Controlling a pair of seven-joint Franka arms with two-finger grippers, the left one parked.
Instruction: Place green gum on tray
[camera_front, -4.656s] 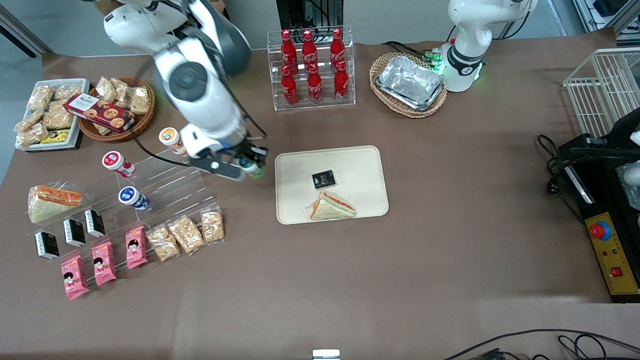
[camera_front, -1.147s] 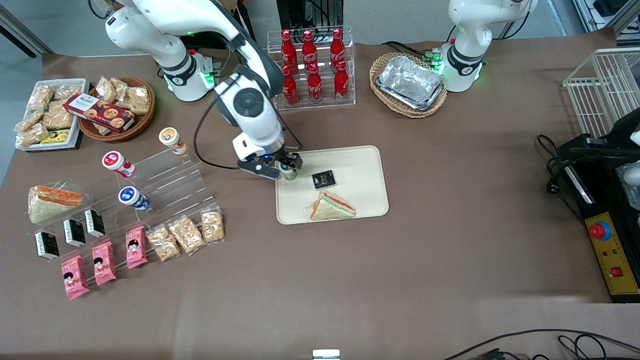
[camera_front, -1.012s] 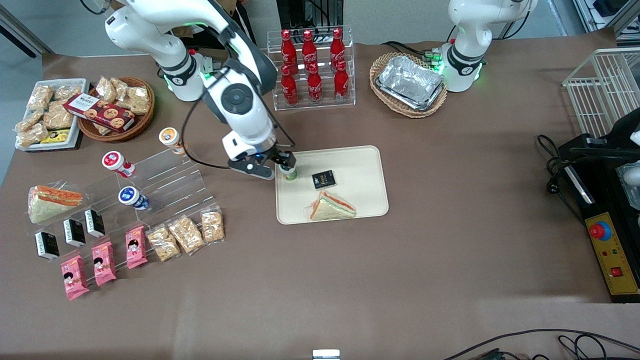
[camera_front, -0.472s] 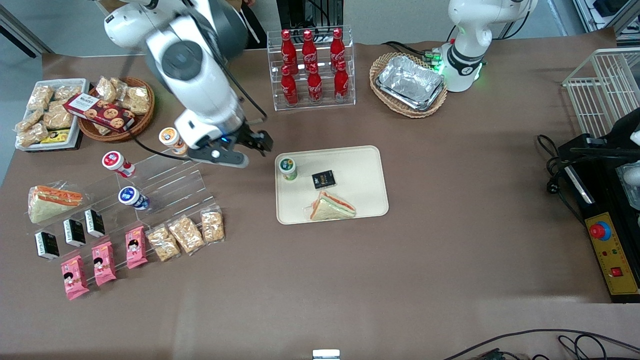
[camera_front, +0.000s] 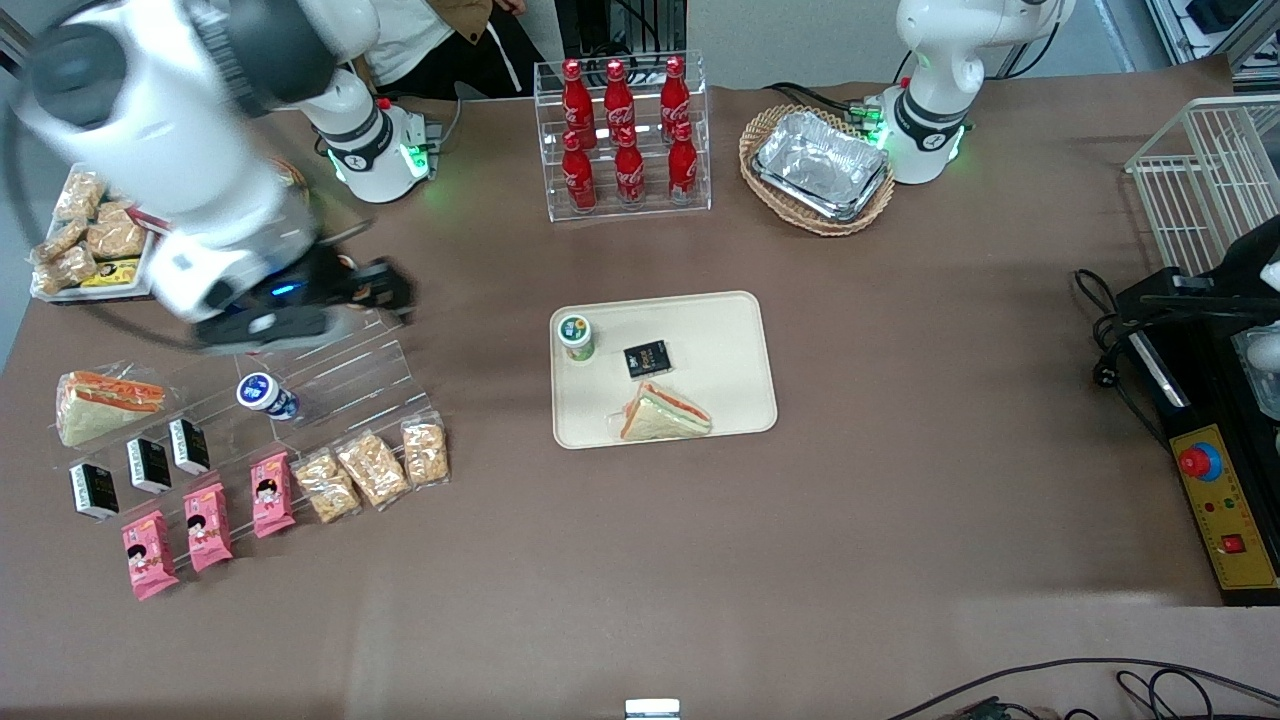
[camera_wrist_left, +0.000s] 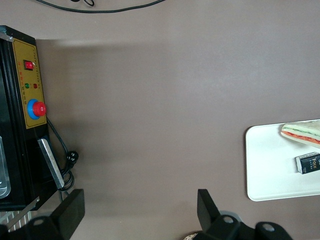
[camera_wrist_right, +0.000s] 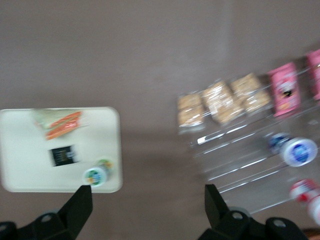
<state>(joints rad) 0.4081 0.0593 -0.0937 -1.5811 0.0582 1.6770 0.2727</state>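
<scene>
The green gum stands upright on the cream tray, in the tray's corner nearest the working arm. It shows its white lid with a green label. My right gripper is open and empty, raised high above the clear stepped stand, well apart from the gum. In the right wrist view the gripper hangs over bare table between the tray and the stand, with the gum beside one fingertip. The tray's edge also shows in the left wrist view.
A sandwich and a black packet lie on the tray. A blue bottle sits on the stand, with snack bags and pink packets in front. A cola rack and a basket of foil trays stand farther back.
The gripper set the green gum on the tray, opened, let go, then rose and swung away toward the working arm's end, over the stepped stand. The gum stays upright.
</scene>
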